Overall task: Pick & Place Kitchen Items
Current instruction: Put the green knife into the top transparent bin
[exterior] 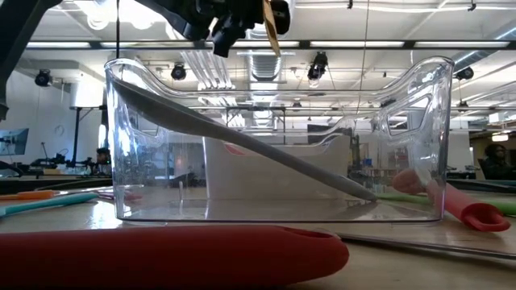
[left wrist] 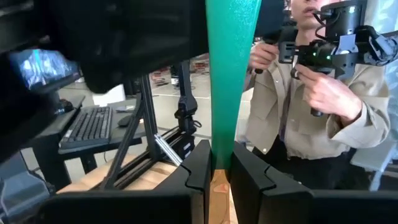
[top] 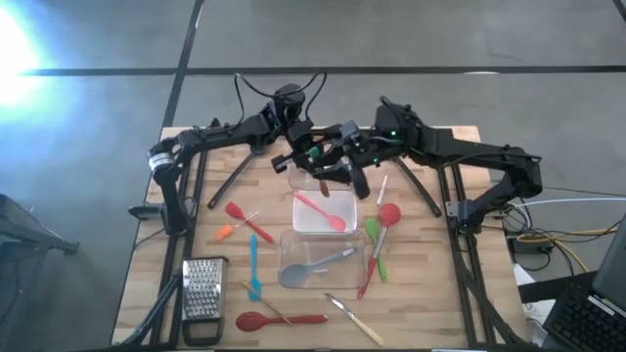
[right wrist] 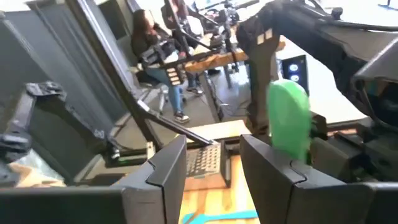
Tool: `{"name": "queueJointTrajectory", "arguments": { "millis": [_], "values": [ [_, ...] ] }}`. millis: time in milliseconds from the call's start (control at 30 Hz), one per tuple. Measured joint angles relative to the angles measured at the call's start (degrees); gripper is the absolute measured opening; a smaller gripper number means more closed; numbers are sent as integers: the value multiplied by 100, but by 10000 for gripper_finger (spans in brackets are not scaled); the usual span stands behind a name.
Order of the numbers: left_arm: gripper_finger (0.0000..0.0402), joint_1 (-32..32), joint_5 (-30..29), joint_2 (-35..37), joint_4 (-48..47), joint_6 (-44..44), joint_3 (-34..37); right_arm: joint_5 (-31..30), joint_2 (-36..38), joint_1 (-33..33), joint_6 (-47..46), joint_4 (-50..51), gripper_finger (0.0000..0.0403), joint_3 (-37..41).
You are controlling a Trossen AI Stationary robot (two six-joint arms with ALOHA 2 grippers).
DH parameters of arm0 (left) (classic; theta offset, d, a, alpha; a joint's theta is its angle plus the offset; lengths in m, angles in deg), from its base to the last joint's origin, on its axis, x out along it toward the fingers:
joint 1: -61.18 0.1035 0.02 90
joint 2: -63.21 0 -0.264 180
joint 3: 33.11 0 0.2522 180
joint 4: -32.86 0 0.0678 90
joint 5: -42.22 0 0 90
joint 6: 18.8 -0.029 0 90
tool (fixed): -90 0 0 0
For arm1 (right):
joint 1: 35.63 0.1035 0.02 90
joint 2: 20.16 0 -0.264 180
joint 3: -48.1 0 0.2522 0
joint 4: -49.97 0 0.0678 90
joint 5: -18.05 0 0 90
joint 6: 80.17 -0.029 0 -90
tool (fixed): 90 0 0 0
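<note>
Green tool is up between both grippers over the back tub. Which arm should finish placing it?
Right, probably. The left gripper is shut on the green tool, holding its handle. The right gripper is open beside the green head, gripping nothing.

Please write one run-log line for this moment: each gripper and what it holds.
left gripper: shut on green-handled tool, raised over table | right gripper: open, close beside tool's green end | stage: possibly handover, not done

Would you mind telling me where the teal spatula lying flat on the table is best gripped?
Grip the teal spatula at mid-handle from straight above, fingers across its width. It lies flat with bare wood beside that stretch, while its lower end sits close to the wood-handled tool.
</note>
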Motion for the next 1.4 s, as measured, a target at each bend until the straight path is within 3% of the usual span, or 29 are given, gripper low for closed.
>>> {"name": "queueJointTrajectory", "arguments": {
  "millis": [333, 600, 800, 1167, 1300, 1400],
  "values": [
    [37, 62, 78, 0, 17, -97, 140, -949, 282, -1, 512, 1216, 158, -382],
    [37, 62, 68, 0, 54, -216, 164, -1009, -84, -7, 664, 1261, 172, -543],
    [37, 60, 71, 0, 52, -109, 164, -1003, -406, -27, 1090, 1716, 174, -1173],
    [37, 60, 141, 0, 52, -100, 164, -960, -957, -20, 1390, 2619, 79, -2147],
    [37, 59, 240, 0, 58, -26, 162, -782, -1150, -30, 1524, 2992, 26, -2562],
    [37, 47, 242, 0, 67, 11, 162, -699, -1248, -24, 1539, 3185, 16, -2760]
  ]
}}
